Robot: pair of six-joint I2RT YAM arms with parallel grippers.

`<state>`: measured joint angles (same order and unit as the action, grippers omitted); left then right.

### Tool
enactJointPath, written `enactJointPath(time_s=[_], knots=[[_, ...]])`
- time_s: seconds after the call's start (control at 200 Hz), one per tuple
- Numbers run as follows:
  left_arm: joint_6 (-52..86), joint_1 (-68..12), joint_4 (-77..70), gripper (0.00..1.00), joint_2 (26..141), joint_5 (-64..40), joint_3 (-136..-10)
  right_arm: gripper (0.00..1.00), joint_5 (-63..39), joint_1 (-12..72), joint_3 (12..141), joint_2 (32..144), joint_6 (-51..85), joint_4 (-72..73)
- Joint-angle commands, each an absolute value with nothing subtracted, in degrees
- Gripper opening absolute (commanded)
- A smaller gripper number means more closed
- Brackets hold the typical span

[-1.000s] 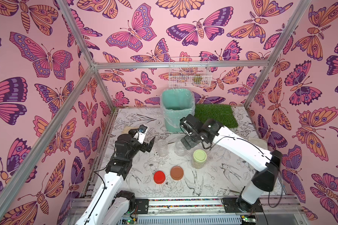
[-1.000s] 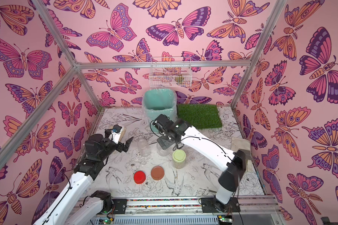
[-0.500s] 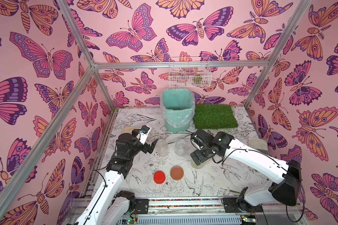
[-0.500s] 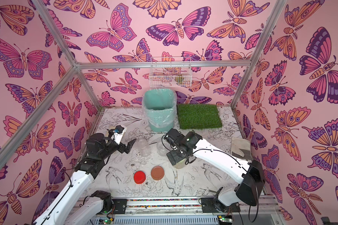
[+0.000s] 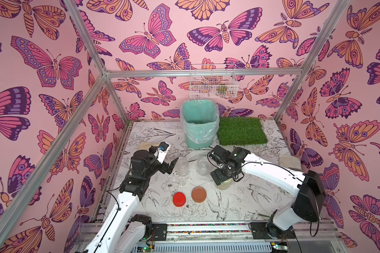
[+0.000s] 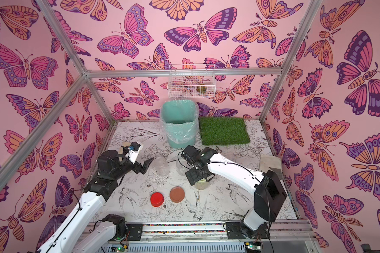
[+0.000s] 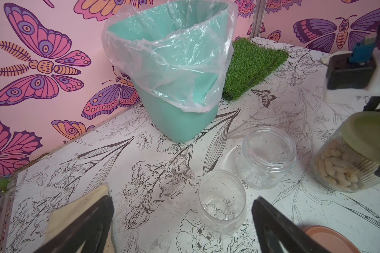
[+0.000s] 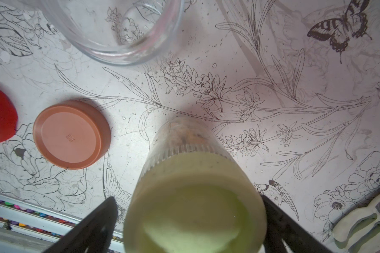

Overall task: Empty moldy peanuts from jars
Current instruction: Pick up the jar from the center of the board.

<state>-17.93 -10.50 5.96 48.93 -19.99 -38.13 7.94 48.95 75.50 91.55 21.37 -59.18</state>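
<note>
three jars upright on the table (image 5: pixel 250 197): empty jar (image 5: pixel 183 165), second empty jar (image 5: pixel 203 166), green-lidded jar (image 7: pixel 349 153) with the moldy peanuts (image 7: pixel 333 166) inside. two loose lids: red lid (image 5: pixel 179 199), brown lid (image 5: pixel 198 194). one teal bin (image 5: pixel 199 129) behind. right gripper (image 8: pixel 188 200) spread astride the green-lidded jar; left gripper (image 7: pixel 182 201) spread, near an empty jar.

A staged robot-lab test cell: an aluminium frame (image 5: pixel 151 73) carries butterfly-printed pink wall panels (image 5: pixel 184 54) around a flower-sketched desk (image 5: pixel 246 203). A white left arm (image 5: pixel 123 206) and right arm (image 5: pixel 272 173) are mounted on a front rail (image 5: pixel 206 226).
</note>
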Motion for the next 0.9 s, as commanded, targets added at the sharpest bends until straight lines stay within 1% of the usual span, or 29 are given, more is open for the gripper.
enactJointPath(time_s=[0.0, 0.12, 0.205, 0.275, 0.34, 0.431, 0.476, 0.606, 0.736, 0.891], knots=[[-18.52, -10.42, 7.11, 1.0, 48.86, -21.65, -39.1, 0.95, 7.34, 47.87, 74.24, 92.32, 22.57, -58.87], [-18.37, -10.49, 7.29, 1.0, 49.11, -22.43, -39.11, 0.92, 6.19, 47.04, 73.66, 93.01, 22.56, -58.37], [-18.23, -10.55, 7.55, 1.0, 49.13, -22.65, -39.35, 0.88, 5.49, 46.77, 73.48, 93.26, 22.35, -58.3], [-18.19, -10.67, 7.93, 1.0, 49.36, -22.81, -39.61, 0.83, 5.11, 46.74, 73.39, 93.35, 22.25, -58.33], [-18.32, -10.8, 8.5, 1.0, 49.61, -23.9, -39.73, 0.74, 4.79, 46.74, 73.44, 92.97, 22.14, -58.29], [-18.62, -11.0, 9.12, 1.0, 49.93, -26.25, -39.9, 0.52, 4.11, 46.18, 73.09, 91.14, 22.26, -57.31], [-18.8, -11.22, 9.46, 1.0, 50.12, -27.26, -40.05, 0.38, 3.2, 45.35, 72.8, 90.48, 22.41, -56.5], [-19.7, -12.46, 10.63, 1.0, 50.73, -29.8, -40.83, 0.0, -1.83, 41.48, 72.26, 83.86, 22.07, -53.53], [-20.46, -14.63, 11.47, 1.0, 51.76, -30.96, -41.94, 0.0, -8.38, 38.31, 72.72, 79.42, 19.75, -50.79], [-21.67, -18.87, 11.69, 1.0, 53.46, -30.47, -42.81, 0.0, -15.19, 36.21, 75.1, 77.36, 18.79, -49.04]])
